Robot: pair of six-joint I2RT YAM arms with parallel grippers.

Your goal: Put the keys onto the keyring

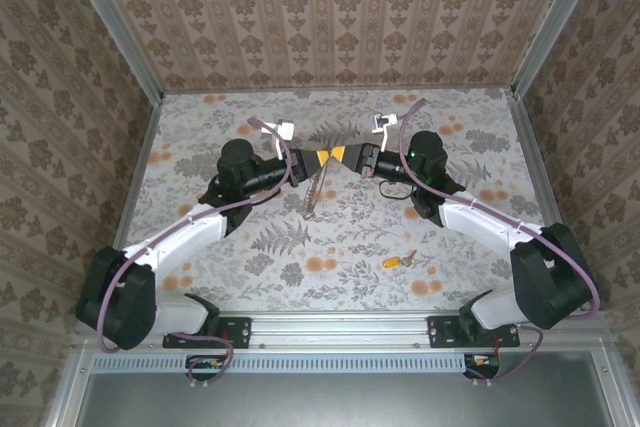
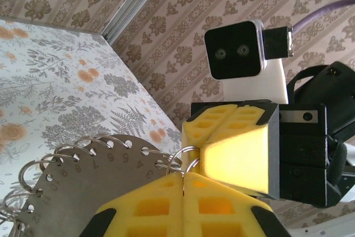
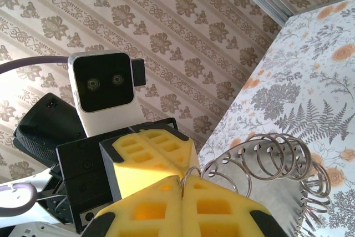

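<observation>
Arms angle inward; left gripper [image 1: 321, 159] and right gripper [image 1: 342, 155] both clamp the keyring [image 1: 313, 197] (hanging lengthwise toward the table)

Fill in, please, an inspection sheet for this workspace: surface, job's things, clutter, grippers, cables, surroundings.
Surface: floral table, flat.
Job's things: key with an orange head lies on the table near the right arm, untouched; keyring is held in the air, joined to a metal plate with numbered holes and more rings.
Clutter: nothing seen.
Grippers: left gripper and right gripper are tip to tip, both shut on the keyring.
Cables: purple cables run along the arms.
Surroundings: patterned walls on three sides.
</observation>
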